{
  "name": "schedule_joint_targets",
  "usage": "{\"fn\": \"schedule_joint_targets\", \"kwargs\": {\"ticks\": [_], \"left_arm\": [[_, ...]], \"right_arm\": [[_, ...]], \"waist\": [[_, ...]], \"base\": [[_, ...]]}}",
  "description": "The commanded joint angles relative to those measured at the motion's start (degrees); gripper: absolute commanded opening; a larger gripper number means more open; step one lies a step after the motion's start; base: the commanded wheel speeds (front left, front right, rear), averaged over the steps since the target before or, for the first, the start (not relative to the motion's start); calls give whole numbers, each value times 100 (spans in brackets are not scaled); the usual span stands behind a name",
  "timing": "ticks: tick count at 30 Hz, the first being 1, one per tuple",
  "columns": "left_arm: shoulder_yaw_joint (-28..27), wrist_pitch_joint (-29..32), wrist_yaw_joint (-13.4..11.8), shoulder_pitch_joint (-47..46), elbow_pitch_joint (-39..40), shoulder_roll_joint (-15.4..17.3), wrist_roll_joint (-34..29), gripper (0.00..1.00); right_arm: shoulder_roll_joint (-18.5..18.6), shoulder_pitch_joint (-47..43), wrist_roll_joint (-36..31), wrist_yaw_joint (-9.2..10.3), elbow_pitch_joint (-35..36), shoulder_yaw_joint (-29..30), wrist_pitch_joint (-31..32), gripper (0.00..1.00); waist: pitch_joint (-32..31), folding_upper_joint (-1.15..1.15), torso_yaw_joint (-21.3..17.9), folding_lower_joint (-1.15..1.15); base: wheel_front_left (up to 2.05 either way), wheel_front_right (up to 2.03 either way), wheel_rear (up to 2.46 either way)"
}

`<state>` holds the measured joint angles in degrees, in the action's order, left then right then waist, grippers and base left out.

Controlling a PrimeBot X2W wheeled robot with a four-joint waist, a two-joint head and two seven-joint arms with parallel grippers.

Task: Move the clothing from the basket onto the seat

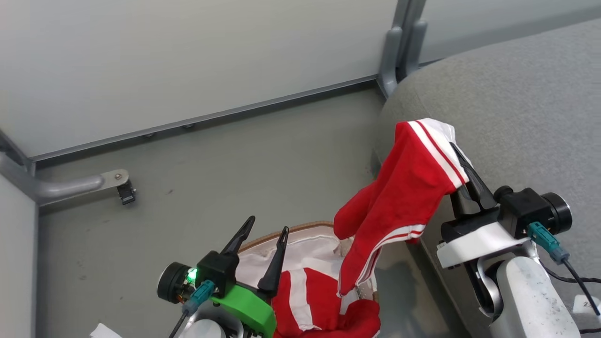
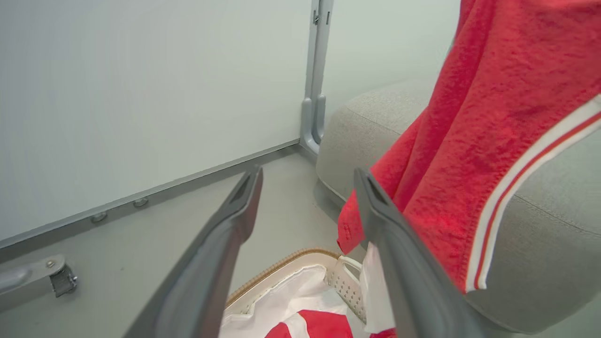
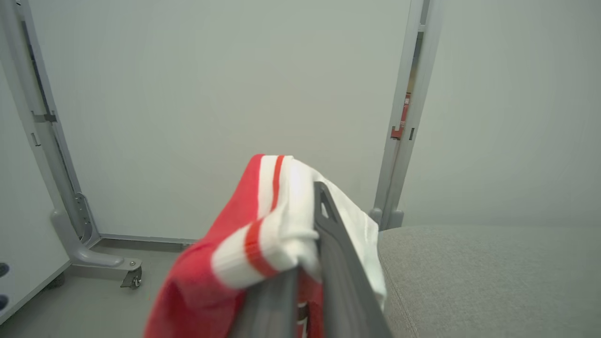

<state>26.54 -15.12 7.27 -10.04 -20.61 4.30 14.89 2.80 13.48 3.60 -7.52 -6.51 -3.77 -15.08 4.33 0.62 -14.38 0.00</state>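
My right gripper is shut on the white-striped hem of a red garment, which hangs over the rounded edge of the grey seat. In the right wrist view the same garment drapes over my shut right gripper, with the seat to its right. My left gripper is open and holds nothing above the basket. A second red garment lies on the basket's white liner. In the left wrist view the open left gripper points past the basket rim, beside the hanging garment.
Pale wall panels stand behind, with a grey metal rail along the floor. A frame foot with a caster sits at the left, and a grey upright post stands at the corner by the seat. Grey floor lies between basket and wall.
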Motion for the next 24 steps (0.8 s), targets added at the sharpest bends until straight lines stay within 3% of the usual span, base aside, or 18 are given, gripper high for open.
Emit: {"fn": "schedule_joint_targets", "kwargs": {"ticks": [1,7,13,24], "left_arm": [[42,-5,23,-149,-2,18,-30,100],[326,-5,30,-286,-71,112,-62,100],[661,-5,31,-436,-115,229,17,100],[949,-4,28,-695,-133,412,49,100]], "right_arm": [[16,26,44,6,19,20,-14,0],[14,3,182,6,19,53,-14,0],[14,-68,264,6,35,145,-14,0],[12,175,213,6,30,299,-14,0]], "waist": [[304,-62,-620,0],[506,-62,-1254,0],[651,-62,-1616,0],[984,-62,-1578,0]], "base": [[0,0,0],[0,0,0],[0,0,0],[0,0,0]]}}
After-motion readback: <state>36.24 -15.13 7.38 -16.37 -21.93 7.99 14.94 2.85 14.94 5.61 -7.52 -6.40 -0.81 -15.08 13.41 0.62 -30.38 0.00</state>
